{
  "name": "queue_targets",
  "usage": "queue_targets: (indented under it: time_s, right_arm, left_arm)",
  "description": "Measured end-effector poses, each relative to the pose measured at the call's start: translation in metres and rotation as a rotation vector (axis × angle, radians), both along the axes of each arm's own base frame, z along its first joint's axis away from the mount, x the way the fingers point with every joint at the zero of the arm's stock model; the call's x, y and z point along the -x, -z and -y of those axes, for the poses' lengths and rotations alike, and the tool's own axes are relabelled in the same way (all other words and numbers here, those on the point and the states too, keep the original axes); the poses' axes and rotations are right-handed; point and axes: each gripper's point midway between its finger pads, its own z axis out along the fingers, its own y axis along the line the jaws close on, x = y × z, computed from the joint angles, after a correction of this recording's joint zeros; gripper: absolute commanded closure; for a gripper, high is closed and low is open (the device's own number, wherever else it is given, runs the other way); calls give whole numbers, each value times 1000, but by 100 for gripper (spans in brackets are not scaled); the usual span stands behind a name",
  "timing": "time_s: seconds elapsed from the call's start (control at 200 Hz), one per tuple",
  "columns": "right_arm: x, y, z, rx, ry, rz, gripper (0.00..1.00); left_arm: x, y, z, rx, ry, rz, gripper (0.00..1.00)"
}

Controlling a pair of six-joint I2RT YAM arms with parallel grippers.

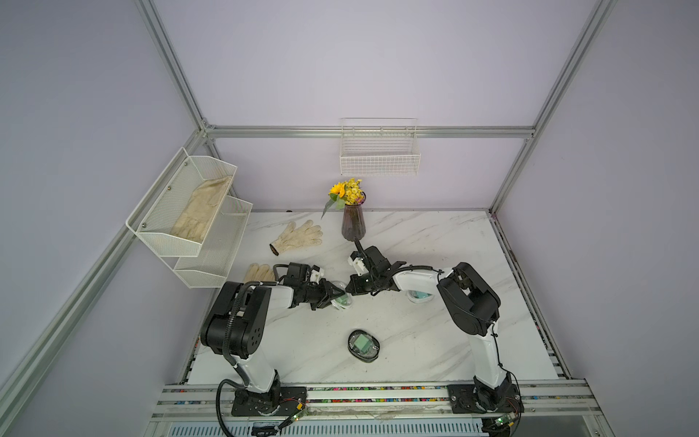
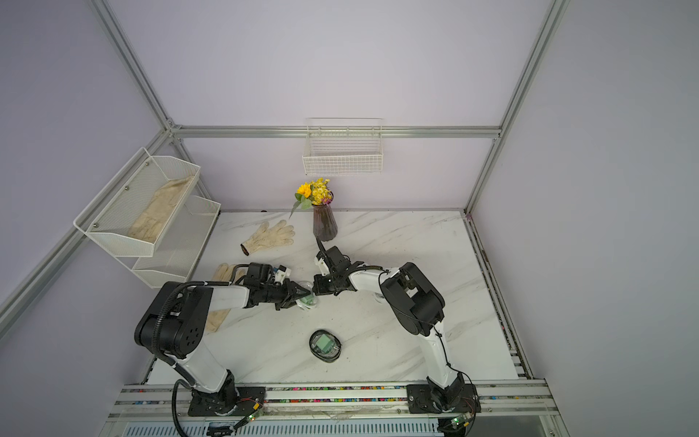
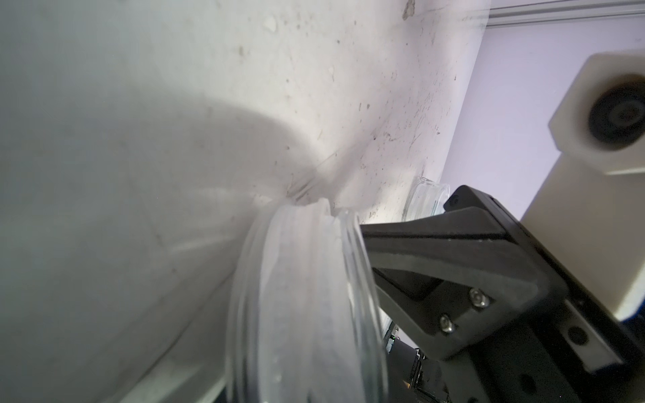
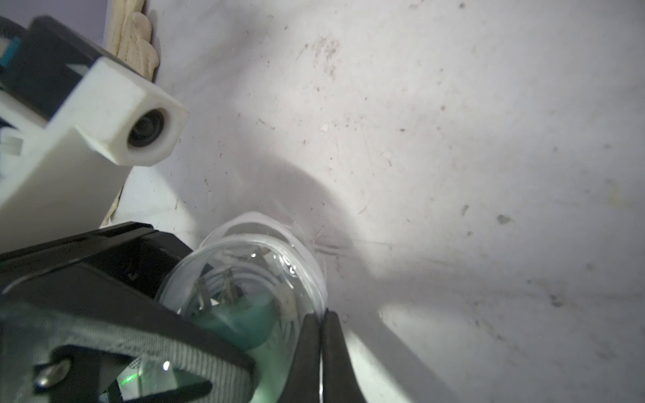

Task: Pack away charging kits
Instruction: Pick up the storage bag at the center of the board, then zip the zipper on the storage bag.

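left gripper [image 1: 337, 299] jaws pinch the clear case [image 4: 251, 279], teal adapter [image 4: 241, 314] inside, tipped on edge on the surface [image 1: 302, 340] between the arms, right gripper [image 4: 321, 324] jaws pressed together at its rim, so any sideways tug there could pop the lid or twist the case loose.

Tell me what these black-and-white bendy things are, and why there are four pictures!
They are two robot arms fixed at the edge of a marble table. Two pictures look down from above; two come from small cameras on the arms' wrists, so those look very close. Each arm ends in a pincer. The left pincer holds a clear case with a green plug inside. The right pincer is shut, its tips at that case's edge. On the table lie a black-rimmed case, another case half under the right arm, cream gloves, and a vase of flowers.
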Motion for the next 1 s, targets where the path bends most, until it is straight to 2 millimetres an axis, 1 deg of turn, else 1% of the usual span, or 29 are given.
queue_targets:
  time_s: [0.04, 0.115, 0.19, 0.24, 0.31, 0.37, 0.46, 0.5, 0.555, 0.59, 0.725, 0.855, 1.0]
  right_arm:
    - [-1, -5, 2, 7, 8, 12, 78]
    - [-2, -21, 8, 10, 24, 46, 76]
    - [1, -50, 15, -9, 41, 94, 75]
    - [5, -75, 20, -37, 48, 137, 75]
    - [15, -110, 27, -76, 57, 198, 75]
    - [28, -139, 30, -116, 51, 251, 75]
    - [52, -170, 25, -176, 16, 310, 74]
    - [61, -179, 23, -198, 1, 327, 72]
    - [74, -187, 19, -223, -26, 342, 69]
    - [79, -191, 18, -236, -35, 352, 69]
    - [81, -201, 14, -263, -51, 386, 68]
    - [81, -198, 8, -258, -70, 403, 69]
    - [81, -188, 2, -240, -85, 404, 68]
  left_arm:
    - [0, -1, -1, 2, -9, 4, 78]
    - [0, -5, -3, 1, -43, -1, 77]
    - [-4, -13, -6, -3, -84, 3, 77]
    - [-7, -23, -9, -2, -115, 18, 77]
    - [-11, -41, -12, 6, -159, 42, 76]
    - [-14, -59, -14, 18, -197, 70, 76]
    - [-14, -84, -19, 28, -248, 101, 77]
    - [-14, -93, -21, 31, -267, 108, 77]
    - [-15, -106, -22, 34, -289, 117, 77]
    - [-16, -114, -21, 36, -296, 124, 76]
    - [-19, -141, -16, 52, -322, 139, 74]
    - [-17, -157, -9, 71, -331, 139, 74]
    - [-13, -163, -5, 78, -339, 116, 73]
